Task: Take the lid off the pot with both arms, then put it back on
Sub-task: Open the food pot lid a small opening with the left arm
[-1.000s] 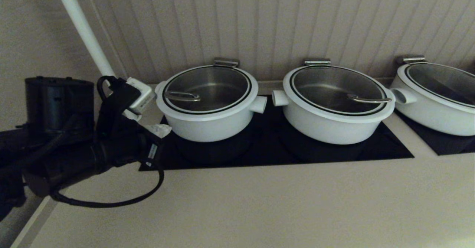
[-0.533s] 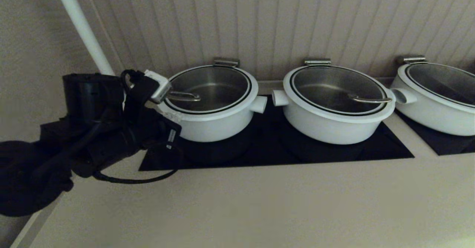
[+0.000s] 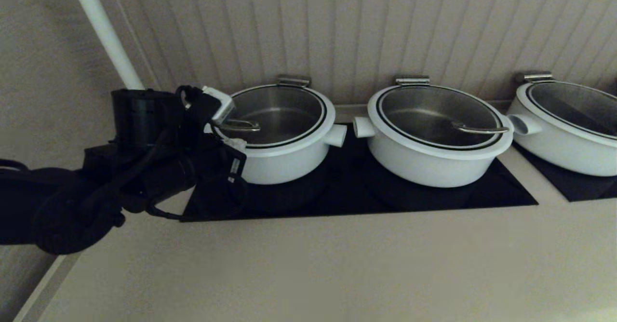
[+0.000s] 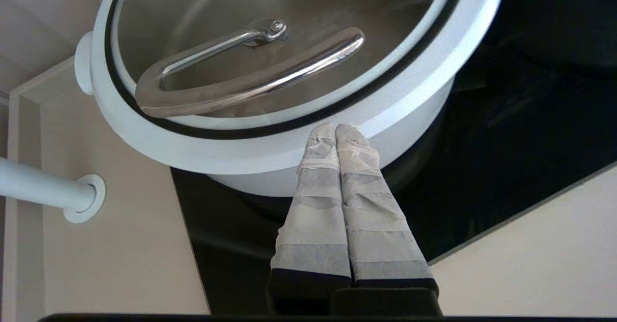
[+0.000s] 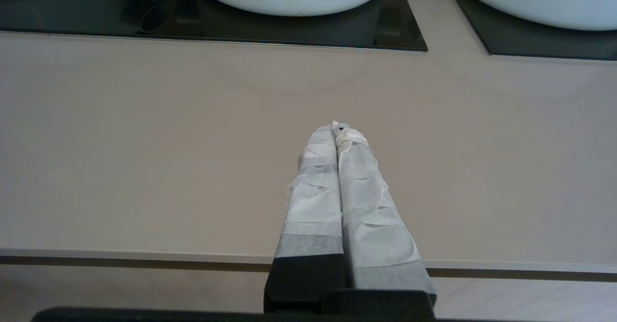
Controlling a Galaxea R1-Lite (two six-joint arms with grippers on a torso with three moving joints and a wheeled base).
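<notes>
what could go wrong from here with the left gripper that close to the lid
1. The left gripper is shut, tips at the lid rim; unopened, it could shove the lid or pot rather than grasp the steel handle.
2. The right gripper hangs shut over bare counter, far from the pot, so a two-arm lift may begin lopsided.

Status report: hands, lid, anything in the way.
Left hand shut, empty, tips at the lid rim. Right hand shut, empty, parked over the counter. Lid seated on the pot. Nothing in the way.
</notes>
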